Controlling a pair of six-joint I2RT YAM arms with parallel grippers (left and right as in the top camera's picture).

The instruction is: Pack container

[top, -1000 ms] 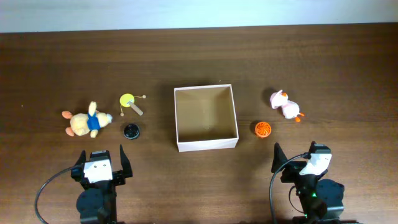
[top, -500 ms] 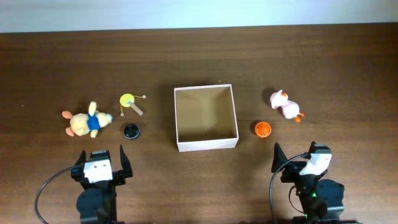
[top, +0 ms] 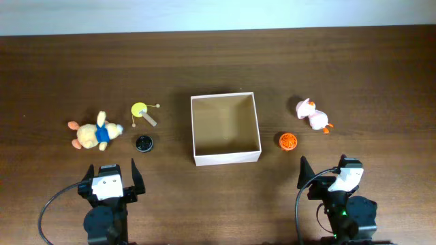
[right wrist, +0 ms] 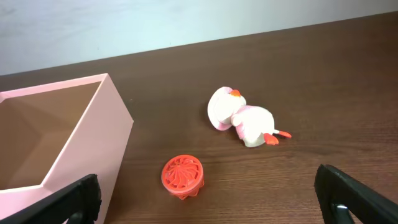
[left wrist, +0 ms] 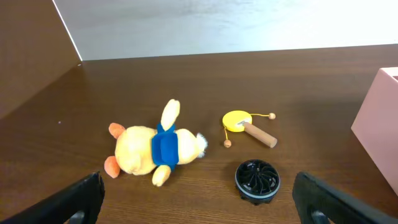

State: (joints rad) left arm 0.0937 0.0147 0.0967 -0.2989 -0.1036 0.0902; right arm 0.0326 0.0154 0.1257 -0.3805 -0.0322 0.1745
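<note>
Overhead, the container (top: 227, 158) sits mid-table. To its left lie a plush bear (top: 92, 134), a yellow rattle drum (top: 141, 111) and a black disc (top: 144, 143). To its right are an orange disc (top: 288, 141) and a plush duck (top: 312, 114). The left gripper (top: 111, 174) and right gripper (top: 328, 170) wait at the near edge, both spread wide and holding nothing.

The left wrist view shows its fingers (left wrist: 84, 199) at the bottom corners, with the bear, drum and black disc ahead.

The right wrist view shows the orange disc near the container's corner, not touching it, and the duck beyond.
</note>
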